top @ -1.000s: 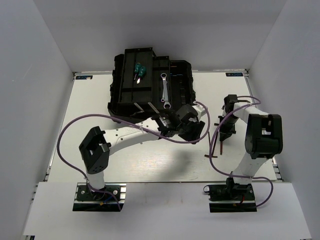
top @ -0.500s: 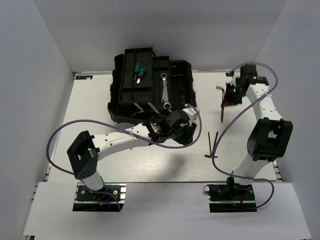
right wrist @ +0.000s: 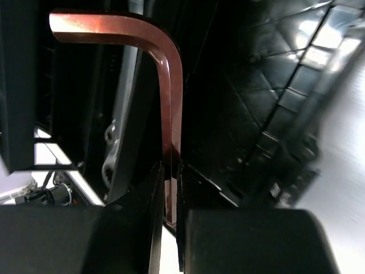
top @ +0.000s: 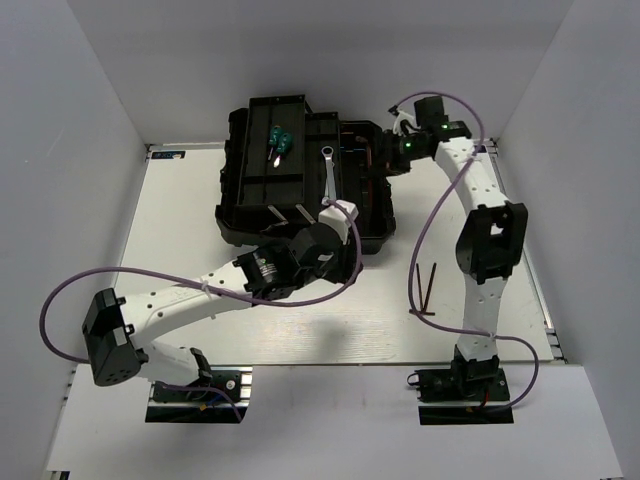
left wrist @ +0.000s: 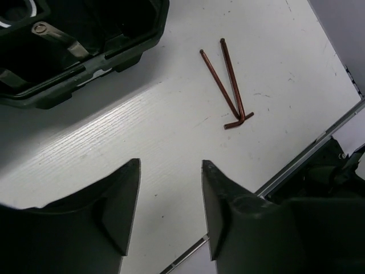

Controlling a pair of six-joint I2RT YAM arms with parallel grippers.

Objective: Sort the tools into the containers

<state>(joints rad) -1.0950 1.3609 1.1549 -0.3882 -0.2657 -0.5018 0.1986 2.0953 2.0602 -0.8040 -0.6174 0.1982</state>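
Two tools inspected: my left tool (left wrist: 170, 165) hangs empty with its jaws apart above the table (left wrist: 142, 131), just off the toolbox (top: 372, 200). To its right, two hex keys (left wrist: 231, 85) lie on the table, touching at their bends. My right tool (right wrist: 170, 171) is clamped on a third hex key (right wrist: 171, 103) over the toolbox's right side, so I judge delivery is in hand; the next move calls for lowering it into a compartment, then parting the jaws.
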